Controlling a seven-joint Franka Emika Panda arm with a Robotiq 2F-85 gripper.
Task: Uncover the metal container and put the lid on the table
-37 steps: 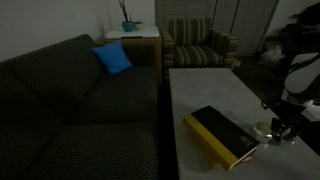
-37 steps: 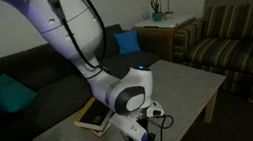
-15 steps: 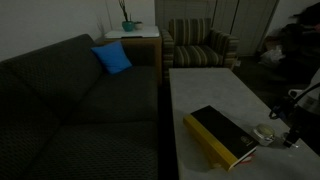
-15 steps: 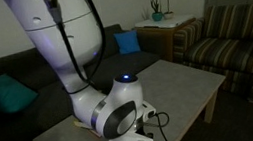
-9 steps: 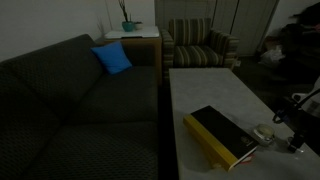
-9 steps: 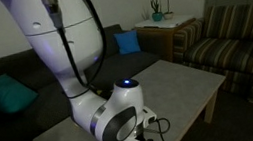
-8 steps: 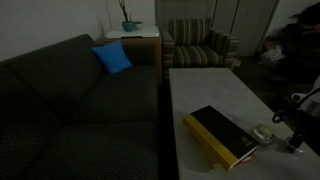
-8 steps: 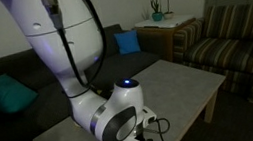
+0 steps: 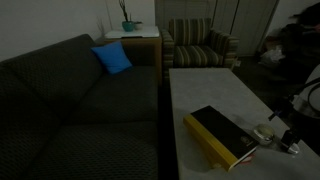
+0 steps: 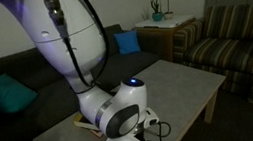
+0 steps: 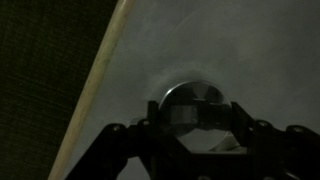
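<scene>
Round lid (image 11: 193,104): lower centre of wrist view, fingers (image 11: 152,125) close at each side; grip cannot be told. Grey table (image 11: 170,45): edge diagonal at left, bare top beyond. Metal container (image 9: 265,131): right of book (image 9: 222,135).

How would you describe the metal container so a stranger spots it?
Find the long grey table beside the dark sofa. At its near end lies a black-and-yellow book; the metal container sits beside it, small, round and silvery, unlike the flat rectangular book.
</scene>
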